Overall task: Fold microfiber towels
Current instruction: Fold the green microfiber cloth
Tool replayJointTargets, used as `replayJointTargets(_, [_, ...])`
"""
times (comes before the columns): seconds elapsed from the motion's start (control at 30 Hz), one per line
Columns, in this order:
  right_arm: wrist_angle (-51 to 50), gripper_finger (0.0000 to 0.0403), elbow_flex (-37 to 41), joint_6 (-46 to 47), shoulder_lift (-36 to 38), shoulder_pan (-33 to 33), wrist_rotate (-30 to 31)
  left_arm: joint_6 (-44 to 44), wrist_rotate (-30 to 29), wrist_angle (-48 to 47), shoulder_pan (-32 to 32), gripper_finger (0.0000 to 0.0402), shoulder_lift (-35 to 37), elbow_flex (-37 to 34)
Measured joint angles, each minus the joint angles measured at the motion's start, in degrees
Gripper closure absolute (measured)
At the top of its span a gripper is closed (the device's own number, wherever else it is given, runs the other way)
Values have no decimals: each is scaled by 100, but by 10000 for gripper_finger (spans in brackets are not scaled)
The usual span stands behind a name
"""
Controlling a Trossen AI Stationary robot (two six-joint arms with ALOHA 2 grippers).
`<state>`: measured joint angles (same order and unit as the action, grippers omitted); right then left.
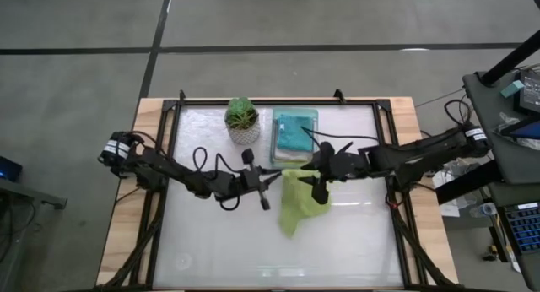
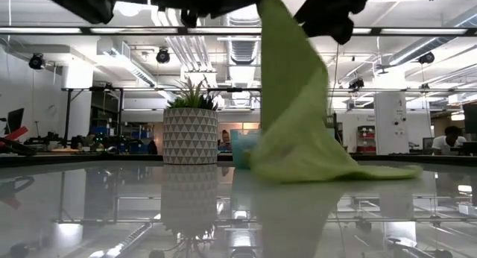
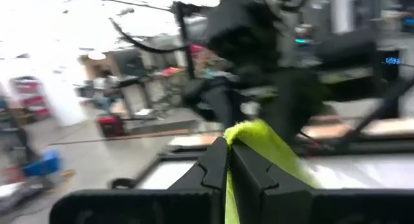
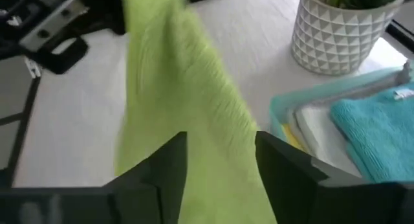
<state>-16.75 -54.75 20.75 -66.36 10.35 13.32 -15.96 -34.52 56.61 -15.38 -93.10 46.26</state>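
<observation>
Lime towel point(image 3: 259, 143) pinched by left gripper point(image 3: 228, 175).

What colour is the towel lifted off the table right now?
Lime green towel; the right wrist view shows it best.

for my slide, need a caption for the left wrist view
Left pincer shut on the lime green towel, right arm close behind.

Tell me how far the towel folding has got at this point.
Done: a teal towel lies folded on top of the stack in the mint tray. In hand: the lime green towel hangs lifted, pinched in the shut left tool, while the right tool stands open around it. Left: folding and stacking that towel.
</observation>
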Motion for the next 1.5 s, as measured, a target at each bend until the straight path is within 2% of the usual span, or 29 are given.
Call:
replayJointTargets(0.1, [-341,218,-146,199,85,46,-3,-338,-520,-1,1,401,9,176])
replayJointTargets(0.17, [-429,212,-158,216,91,114,3,-602,-665,-9,4,401,10,260])
replayJointTargets(0.4, [-297,211,41,115,-78,177,127,-880,-666,-19,2,401,24,312])
replayJointTargets(0.77, [445,211,237,-398,-952,236,164,-893,-677,-18,4,402,99,343])
replayJointTargets(0.93, [914,211,244,-380,-1436,351,-484,-893,-680,-14,6,402,114,343])
replayJointTargets(1.23, [1957,213,244,-34,-2366,365,-417,-880,-699,-17,8,401,114,341])
replayJointTargets(1.3, [2037,225,244,67,-2570,365,-411,-880,-740,-19,7,401,114,341])
replayJointTargets(1.37, [2031,257,244,130,-2691,365,-377,-877,-782,-19,8,401,114,341])
replayJointTargets(1.5, [1923,369,244,19,-2580,407,-311,-865,-789,-20,9,401,126,341])
